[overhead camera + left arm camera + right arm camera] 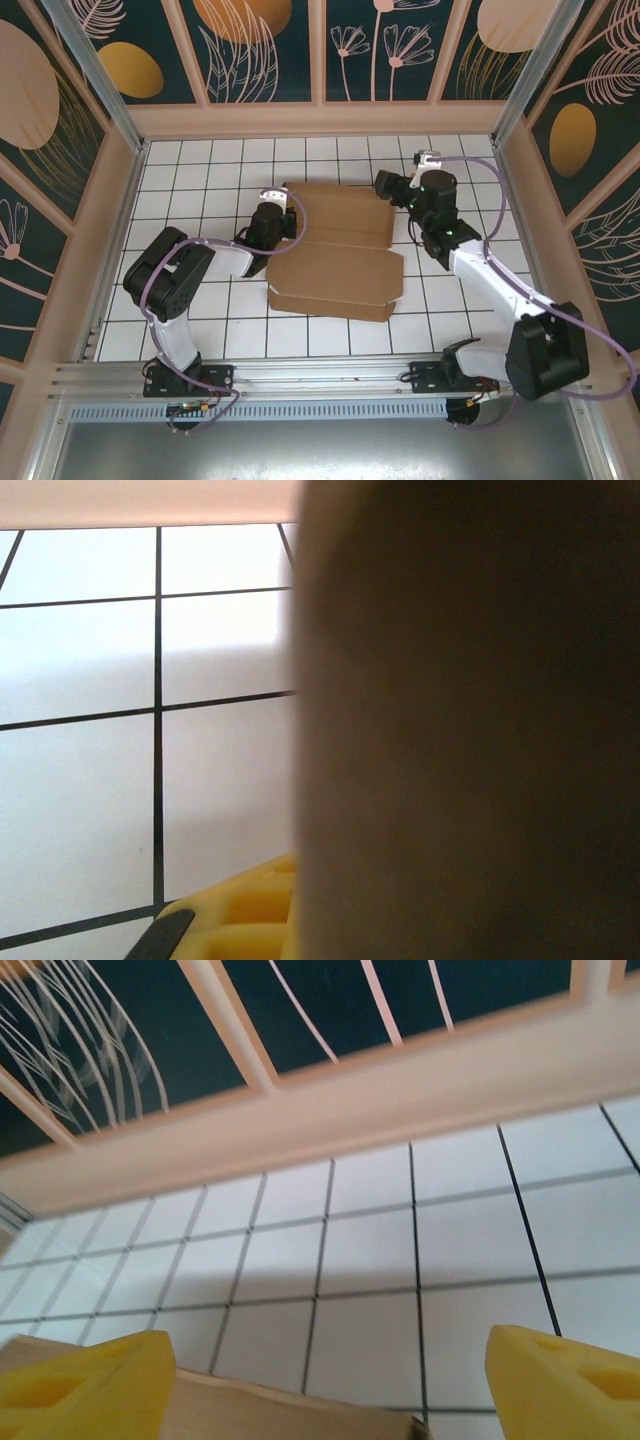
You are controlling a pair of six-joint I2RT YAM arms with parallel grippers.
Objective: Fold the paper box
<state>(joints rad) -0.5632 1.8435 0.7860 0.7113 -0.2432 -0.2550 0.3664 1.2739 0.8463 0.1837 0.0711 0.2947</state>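
Note:
The paper box (335,250) is a flat brown cardboard sheet with flaps, lying in the middle of the tiled floor. My left gripper (268,222) is at its left edge. In the left wrist view a blurred cardboard flap (460,730) stands right at the jaw line, with one yellow finger (240,915) pressed beside it, so the gripper is shut on the flap. My right gripper (392,188) hovers at the box's far right corner. It is open, with yellow fingertips (90,1385) far apart, and the cardboard edge (250,1410) lies low between them.
White tiled floor (200,160) surrounds the box on all sides. Pink-framed walls (320,118) close in the back and both sides. The far wall base (330,1110) rises just beyond the right gripper. A metal rail (300,375) runs along the near edge by the arm bases.

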